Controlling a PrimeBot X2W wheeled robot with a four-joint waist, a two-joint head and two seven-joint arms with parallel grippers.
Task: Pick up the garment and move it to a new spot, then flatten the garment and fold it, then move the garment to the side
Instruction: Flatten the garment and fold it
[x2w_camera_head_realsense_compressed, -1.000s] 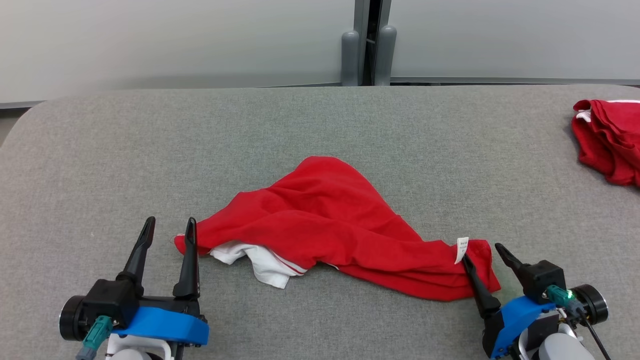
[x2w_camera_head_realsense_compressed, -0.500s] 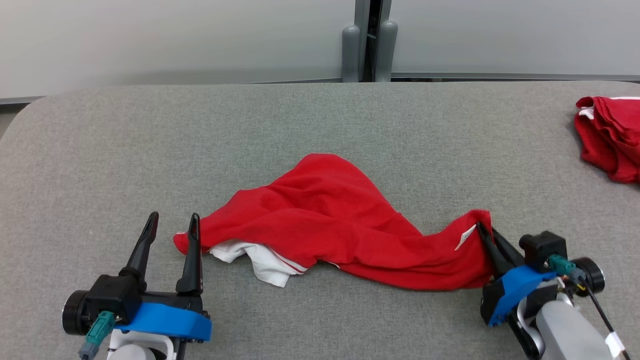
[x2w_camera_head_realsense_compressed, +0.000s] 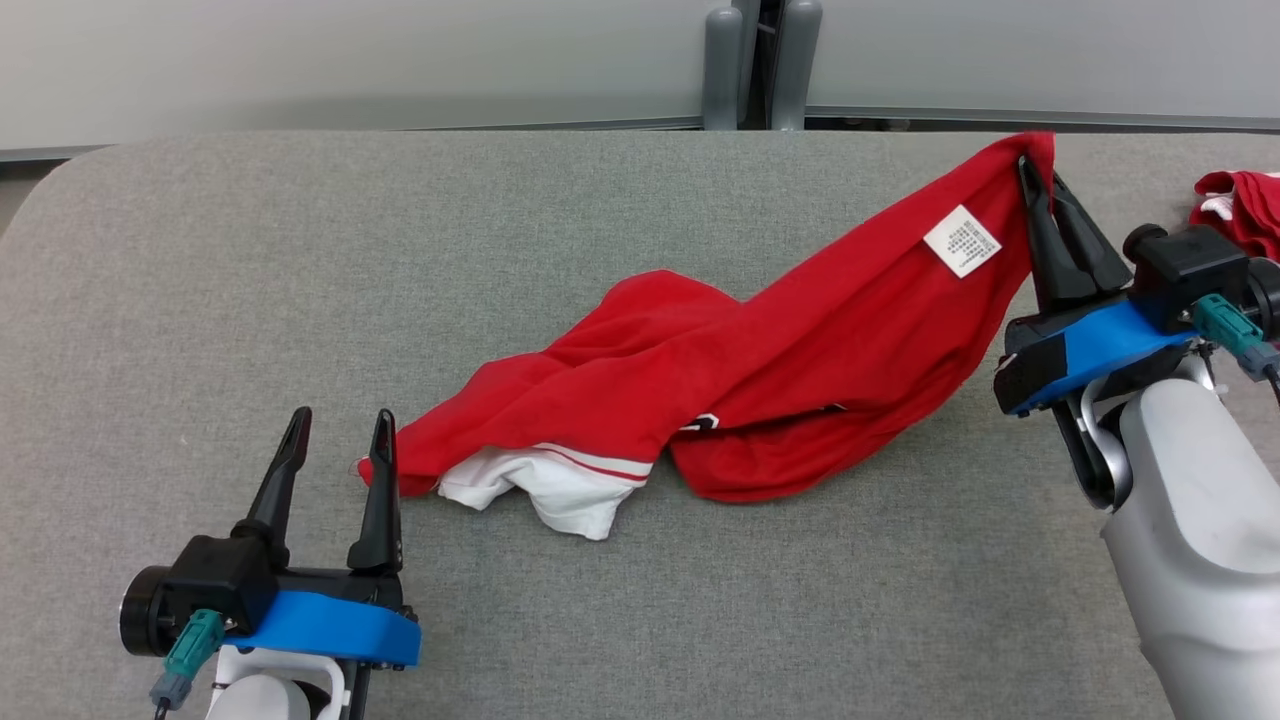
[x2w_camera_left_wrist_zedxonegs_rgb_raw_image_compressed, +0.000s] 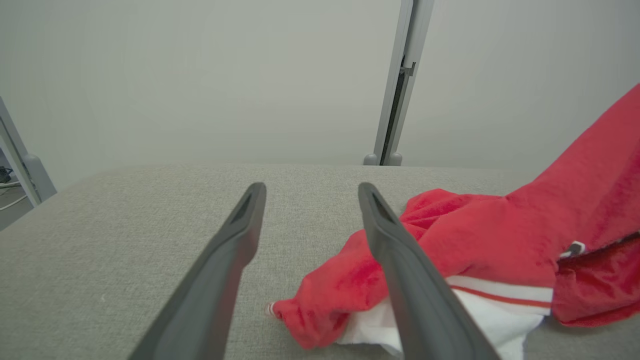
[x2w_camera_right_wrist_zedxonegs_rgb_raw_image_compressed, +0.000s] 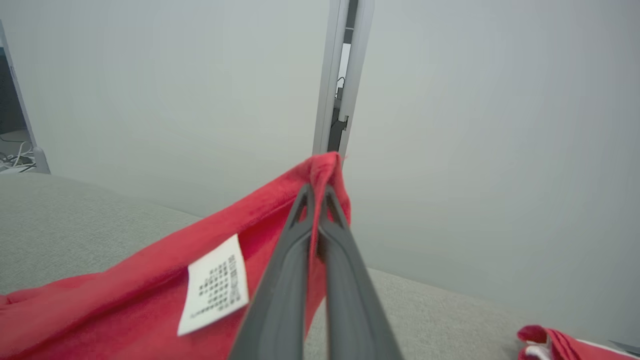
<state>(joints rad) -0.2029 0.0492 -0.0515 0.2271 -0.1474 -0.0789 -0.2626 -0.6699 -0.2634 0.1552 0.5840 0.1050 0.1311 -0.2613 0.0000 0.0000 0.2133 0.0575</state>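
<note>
A red garment with a white striped part stretches across the grey table. Its right end hangs lifted off the surface, a white care label facing up. My right gripper is shut on that raised edge; in the right wrist view the fingers pinch the red garment at my right gripper's tip. My left gripper stands open near the front left, its right finger above the garment's left tip. In the left wrist view my left gripper frames bare table, the garment to the right.
A second red garment lies bunched at the table's far right edge, also seen as a red heap low in the right wrist view. A grey wall with a vertical post stands behind the table.
My right gripper closed on the garment's right end and lifted it up and away from me, pulling the cloth taut. The left gripper stayed put. The head camera tilted slightly.
</note>
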